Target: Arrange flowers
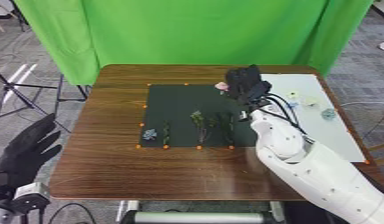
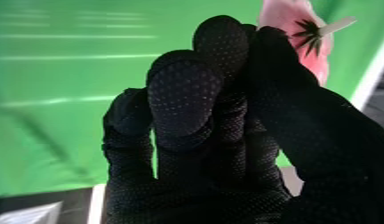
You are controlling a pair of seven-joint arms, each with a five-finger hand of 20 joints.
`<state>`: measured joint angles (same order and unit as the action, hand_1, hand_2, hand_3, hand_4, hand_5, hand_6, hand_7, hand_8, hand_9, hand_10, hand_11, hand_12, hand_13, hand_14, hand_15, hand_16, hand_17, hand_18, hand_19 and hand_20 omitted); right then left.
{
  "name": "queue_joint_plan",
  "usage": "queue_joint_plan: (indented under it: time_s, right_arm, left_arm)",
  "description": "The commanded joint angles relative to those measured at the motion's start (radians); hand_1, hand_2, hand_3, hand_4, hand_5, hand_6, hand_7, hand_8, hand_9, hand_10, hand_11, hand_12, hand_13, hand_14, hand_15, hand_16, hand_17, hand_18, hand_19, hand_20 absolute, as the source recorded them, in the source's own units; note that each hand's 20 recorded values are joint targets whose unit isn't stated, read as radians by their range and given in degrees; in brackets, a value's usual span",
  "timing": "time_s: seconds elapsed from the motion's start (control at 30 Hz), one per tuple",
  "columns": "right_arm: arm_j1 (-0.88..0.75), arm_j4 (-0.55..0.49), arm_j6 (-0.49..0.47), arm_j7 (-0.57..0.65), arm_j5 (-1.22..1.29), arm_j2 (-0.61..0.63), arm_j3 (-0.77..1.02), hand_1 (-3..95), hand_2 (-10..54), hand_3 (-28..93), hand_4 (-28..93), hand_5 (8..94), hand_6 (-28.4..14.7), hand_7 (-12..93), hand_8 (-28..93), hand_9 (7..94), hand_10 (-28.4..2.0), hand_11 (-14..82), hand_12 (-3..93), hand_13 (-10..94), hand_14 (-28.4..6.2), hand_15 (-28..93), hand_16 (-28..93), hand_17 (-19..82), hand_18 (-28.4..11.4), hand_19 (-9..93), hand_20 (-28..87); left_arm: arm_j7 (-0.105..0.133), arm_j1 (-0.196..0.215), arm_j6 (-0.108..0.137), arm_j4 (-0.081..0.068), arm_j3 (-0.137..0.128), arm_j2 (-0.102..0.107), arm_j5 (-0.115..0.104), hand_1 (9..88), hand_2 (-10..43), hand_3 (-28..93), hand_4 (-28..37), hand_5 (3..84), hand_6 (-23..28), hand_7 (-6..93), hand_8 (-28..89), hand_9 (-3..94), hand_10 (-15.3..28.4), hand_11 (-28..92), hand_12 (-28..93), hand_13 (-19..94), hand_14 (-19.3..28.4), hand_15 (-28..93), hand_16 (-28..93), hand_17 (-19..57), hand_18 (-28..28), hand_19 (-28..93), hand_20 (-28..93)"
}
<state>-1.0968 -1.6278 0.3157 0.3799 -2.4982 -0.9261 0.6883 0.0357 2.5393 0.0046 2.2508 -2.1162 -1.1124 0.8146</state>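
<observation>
My right hand is over the back right corner of the dark mat, with a pink flower at its left side. In the right wrist view the thumb and fingers of that hand pinch the pink flower, its pale short stem sticking out. On the mat lie a blue-grey flower, a thin green stem, a leafy sprig and another dark green sprig. My left hand is off the table's left edge, fingers straight.
A white board on the right bears a pale yellow flower, a teal flower and other small blooms, partly beneath my right arm. Small orange markers edge the mat. A green curtain hangs behind the brown table.
</observation>
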Motion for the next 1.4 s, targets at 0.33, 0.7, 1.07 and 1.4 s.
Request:
queue_joint_plan:
  time_s: [0.33,0.7,1.07,1.4]
  right_arm:
    - [0.163,0.192,-0.102,-0.051,-0.106,-0.285,-0.237,48.2,-9.5,85,-26,69.7,2.2,52,-2,87.1,-5.6,22.0,53.3,80,-2.6,56,35,32,-20.1,83,52]
    - [0.216,0.299,-0.083,-0.015,-0.157,-0.339,-0.348,48.4,-9.5,85,-27,69.5,2.1,52,-2,86.7,-5.5,22.4,53.6,80,-2.4,57,35,31,-19.8,83,53]
    - [0.253,0.374,-0.032,0.067,-0.189,-0.359,-0.391,48.8,-9.5,84,-28,69.1,2.1,53,-3,86.2,-5.3,23.0,53.5,80,-2.4,57,36,31,-20.0,83,53]
    - [0.26,0.39,-0.029,0.075,-0.189,-0.368,-0.409,49.2,-9.5,84,-28,68.6,2.3,53,-3,85.7,-5.3,22.9,53.2,79,-2.1,58,36,31,-20.0,83,53]
  left_arm:
    - [0.003,0.0,0.01,-0.003,0.008,0.006,-0.004,24.2,-3.6,69,-26.7,20.9,0.4,17.6,-9,15.3,7.9,8,22,11,10.5,12,10,-12.2,16.7,33,10]
    - [-0.007,-0.029,0.004,-0.013,0.027,0.027,-0.003,24.2,-3.4,69,-26.7,20.8,0.4,17.7,-9,15.3,7.8,8,22,11,10.5,12,10,-12.2,16.6,33,10]
    - [-0.006,-0.032,0.006,-0.016,0.031,0.032,-0.004,24.1,-3.5,69,-26.6,20.8,0.4,17.6,-9,15.3,7.8,8,22,11,10.5,12,10,-12.2,16.7,33,10]
    - [-0.017,-0.046,-0.001,-0.023,0.037,0.04,-0.004,24.1,-3.6,69,-26.8,20.9,0.4,17.7,-9,15.3,7.8,8,22,11,10.5,12,10,-12.2,16.6,33,10]
